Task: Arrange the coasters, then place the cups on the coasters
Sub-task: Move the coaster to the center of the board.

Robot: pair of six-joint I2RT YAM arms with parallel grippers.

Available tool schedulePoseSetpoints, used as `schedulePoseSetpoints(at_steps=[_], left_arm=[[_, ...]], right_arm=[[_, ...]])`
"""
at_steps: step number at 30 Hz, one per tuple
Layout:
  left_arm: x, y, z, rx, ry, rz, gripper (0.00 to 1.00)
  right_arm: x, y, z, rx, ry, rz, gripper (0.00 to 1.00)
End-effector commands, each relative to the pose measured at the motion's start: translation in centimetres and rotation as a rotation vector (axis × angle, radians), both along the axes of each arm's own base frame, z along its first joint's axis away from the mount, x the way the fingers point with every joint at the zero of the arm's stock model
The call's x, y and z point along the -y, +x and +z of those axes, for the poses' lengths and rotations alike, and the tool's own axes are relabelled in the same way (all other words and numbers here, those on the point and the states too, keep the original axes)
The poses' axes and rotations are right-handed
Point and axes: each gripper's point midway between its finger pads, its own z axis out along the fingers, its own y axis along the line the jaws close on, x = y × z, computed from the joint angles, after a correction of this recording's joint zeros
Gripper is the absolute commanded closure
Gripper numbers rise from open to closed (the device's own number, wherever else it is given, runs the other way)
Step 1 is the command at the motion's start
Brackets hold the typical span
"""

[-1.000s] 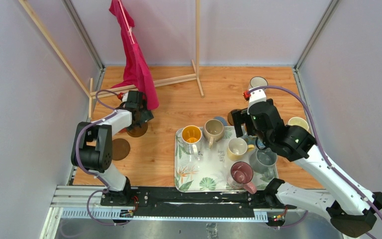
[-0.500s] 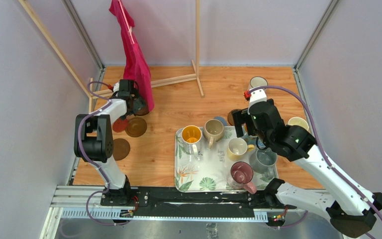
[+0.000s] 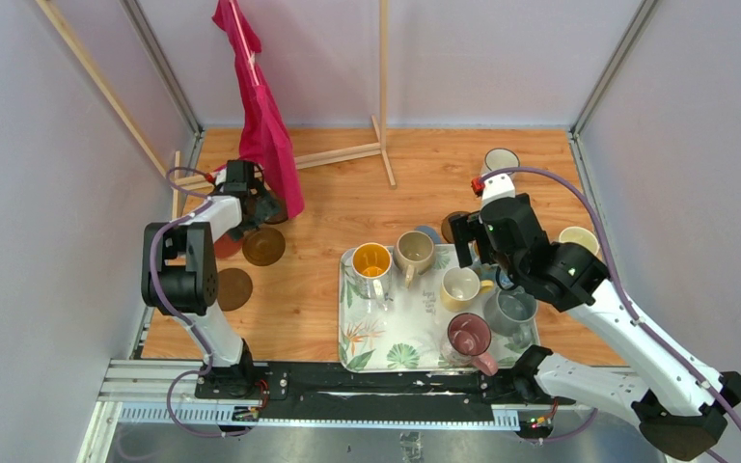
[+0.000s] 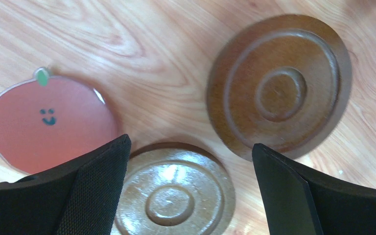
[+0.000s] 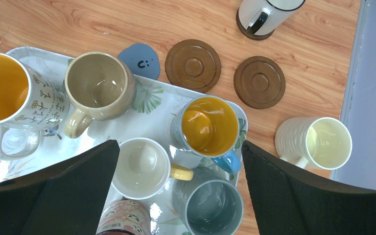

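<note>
Wood-grain table (image 3: 347, 203) carries a leaf-print tray (image 3: 386, 352) of upright cups (image 3: 414, 249), mouths up, several handles toward the arms; a white cup (image 3: 500, 160) stands apart on a brown coaster (image 5: 247, 32). Ringed brown coasters (image 4: 279, 88) and a red tomato-shaped coaster (image 4: 49, 122) lie flat under the left gripper (image 4: 188, 161), jaws apart; right gripper (image 5: 176, 161), also spread, hangs above the tray

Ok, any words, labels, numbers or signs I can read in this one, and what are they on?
No readable words, brands or numbers anywhere.
Sign only: a small drawn smiling face, on the red coaster.
Sign only: a small dark drawn face, on the grey-blue coaster; it is smiling.
Pale strip with dark marks on the pink mug: too blurred and cut off to read.
</note>
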Motion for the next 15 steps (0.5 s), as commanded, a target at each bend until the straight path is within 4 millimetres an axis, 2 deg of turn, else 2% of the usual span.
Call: schedulePoseSetpoints(at_steps=[1, 4, 6, 11, 15], left_arm=[[-2.1, -0.9, -0.7, -0.037, -0.007, 0.064, 0.0], [-3.4, -0.9, -1.2, -0.061, 0.0, 0.089, 0.0], [-3.5, -0.5, -1.1, -0.061, -0.01, 0.082, 0.0], [-2.4, 0.0, 0.1, -0.036, -0.025, 0.038, 0.0], [-1.0, -0.8, 0.3, -0.044, -0.011, 0.003, 0.0]], right_arm=[[1.1, -0.2, -0.7, -0.01, -0.036, -0.016, 0.0], [1.4, -0.4, -0.8, -0.007, -0.033, -0.021, 0.0], [1.6, -0.4, -0.7, -0.004, -0.032, -0.023, 0.0], [1.6, -0.4, -0.9, -0.006, -0.029, -0.028, 0.0], [1.3, -0.4, -0.9, -0.015, -0.016, -0.025, 0.0]])
